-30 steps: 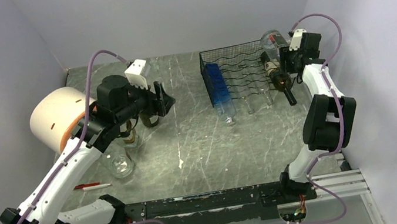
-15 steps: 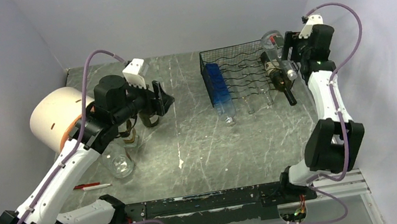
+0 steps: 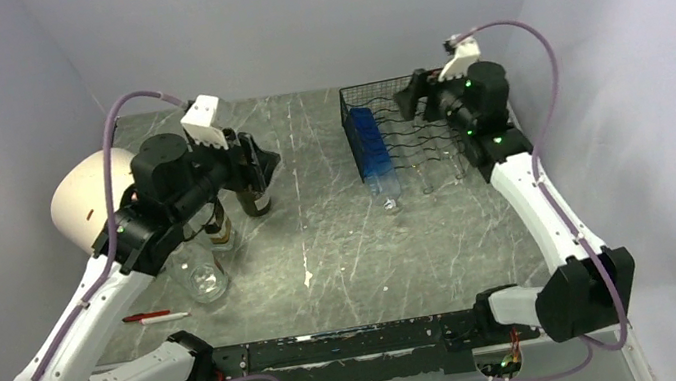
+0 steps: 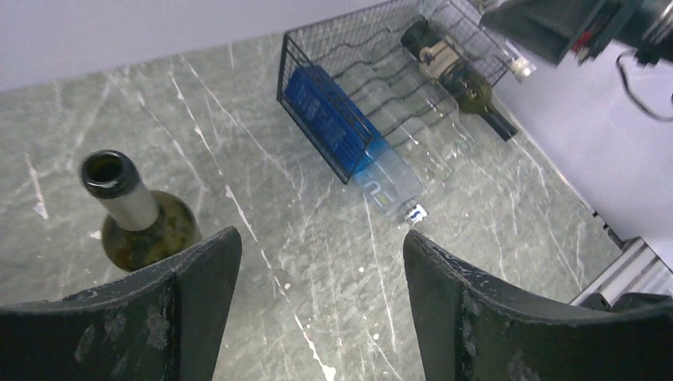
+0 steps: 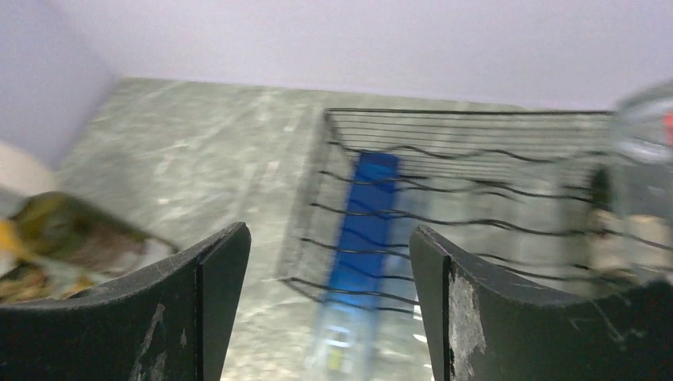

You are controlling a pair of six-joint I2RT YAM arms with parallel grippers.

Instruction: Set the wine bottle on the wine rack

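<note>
An upright green wine bottle [image 4: 133, 222] with an open mouth stands on the table, and in the top view this bottle [image 3: 256, 201] is just below my left gripper [image 3: 261, 164]. My left gripper [image 4: 321, 238] is open and holds nothing; the bottle is just outside its left finger. The black wire wine rack [image 3: 405, 125] sits at the back right. A dark wine bottle [image 4: 456, 70] lies in its right end. My right gripper [image 3: 413, 94] hovers over the rack's back edge. My right gripper [image 5: 329, 234] is open and empty.
A blue-labelled clear bottle [image 3: 371, 150] lies in the rack's left slot, with clear bottles beside it. A white cylinder [image 3: 85, 203], a brown bottle [image 3: 219, 231], a clear glass jar [image 3: 204, 277] and a red pen [image 3: 156, 317] are on the left.
My right gripper opened, left the clear bottle at the rack's right end and swung left over the rack. My left arm lifted and shifted slightly left.
</note>
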